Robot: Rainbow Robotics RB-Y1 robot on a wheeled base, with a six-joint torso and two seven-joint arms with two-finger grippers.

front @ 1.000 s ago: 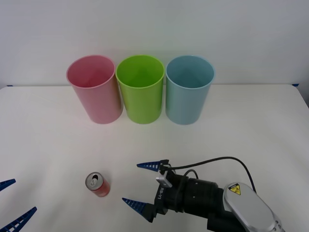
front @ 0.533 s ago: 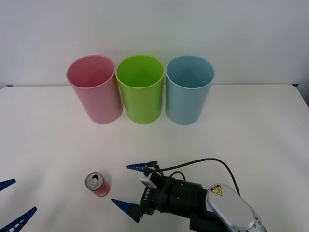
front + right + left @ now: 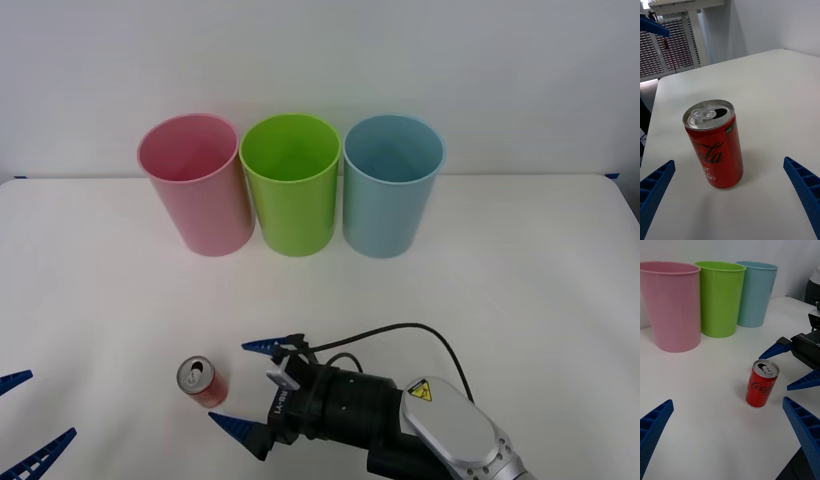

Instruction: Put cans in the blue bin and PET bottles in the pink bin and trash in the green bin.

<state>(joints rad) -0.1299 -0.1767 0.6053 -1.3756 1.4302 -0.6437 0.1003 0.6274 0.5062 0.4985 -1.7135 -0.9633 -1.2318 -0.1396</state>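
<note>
White table (image 3: 520, 270): open right end effector (image 3: 243, 384) now nearer upright can (image 3: 203, 381).

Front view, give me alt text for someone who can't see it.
A small red can stands upright on a white table, with the robot's open right claw beside it, fingers pointing at the can. Behind stand the pink bin, green bin and blue bin in a row; the open left claw waits at the near left edge.
</note>
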